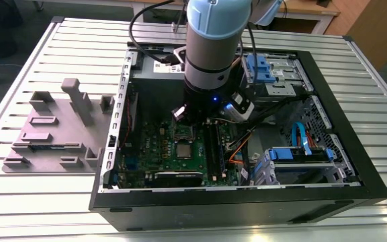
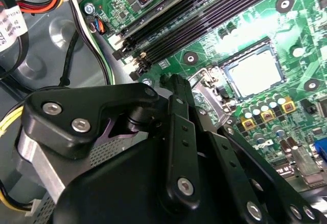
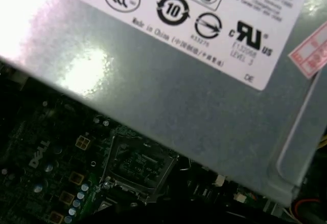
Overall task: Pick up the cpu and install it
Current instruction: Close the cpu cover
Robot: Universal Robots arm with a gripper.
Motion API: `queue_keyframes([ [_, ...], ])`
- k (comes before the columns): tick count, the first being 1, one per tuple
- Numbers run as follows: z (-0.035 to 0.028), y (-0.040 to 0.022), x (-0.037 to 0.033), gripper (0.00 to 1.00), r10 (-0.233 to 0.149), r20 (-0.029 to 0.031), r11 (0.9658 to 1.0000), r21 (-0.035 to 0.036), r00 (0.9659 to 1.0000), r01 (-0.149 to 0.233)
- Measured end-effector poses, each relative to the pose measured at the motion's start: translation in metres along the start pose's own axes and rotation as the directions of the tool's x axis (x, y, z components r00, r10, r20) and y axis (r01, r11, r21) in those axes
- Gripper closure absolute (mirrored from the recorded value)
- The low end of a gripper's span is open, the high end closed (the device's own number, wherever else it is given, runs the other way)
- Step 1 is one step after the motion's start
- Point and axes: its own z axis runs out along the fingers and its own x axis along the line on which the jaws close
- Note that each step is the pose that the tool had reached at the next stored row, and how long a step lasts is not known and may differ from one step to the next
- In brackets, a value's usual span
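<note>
The cpu (image 1: 182, 150) is a small pale silvery square lying flat in its socket on the green circuit board (image 1: 149, 151) inside the open computer case. In the second wrist view the cpu (image 2: 254, 72) shows seated in the socket, apart from the black gripper (image 2: 179, 147) linkage in the foreground. The hinged metal socket frame (image 1: 182, 132) stands raised beside the cpu, between it and the gripper (image 1: 192, 115). That frame (image 3: 135, 169) also shows in the first wrist view. The arm hangs over the board just behind the socket. Nothing shows held in the gripper.
A big grey box with a white label (image 3: 168, 91) sits close behind the socket. Black memory slots (image 1: 213, 146) run beside the cpu. Blue drive bays (image 1: 261, 68) and cables (image 1: 237, 151) crowd the exterior view's right. A grey parts fixture (image 1: 52, 133) lies outside the case.
</note>
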Motion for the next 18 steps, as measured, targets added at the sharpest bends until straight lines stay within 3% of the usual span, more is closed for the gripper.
queue_keyframes([
  [18, -0.0094, -0.0210, 0.0105, 0.89, 0.000, 0.0063, 0.9999, -0.0126, 1.0000, 0.000],
])
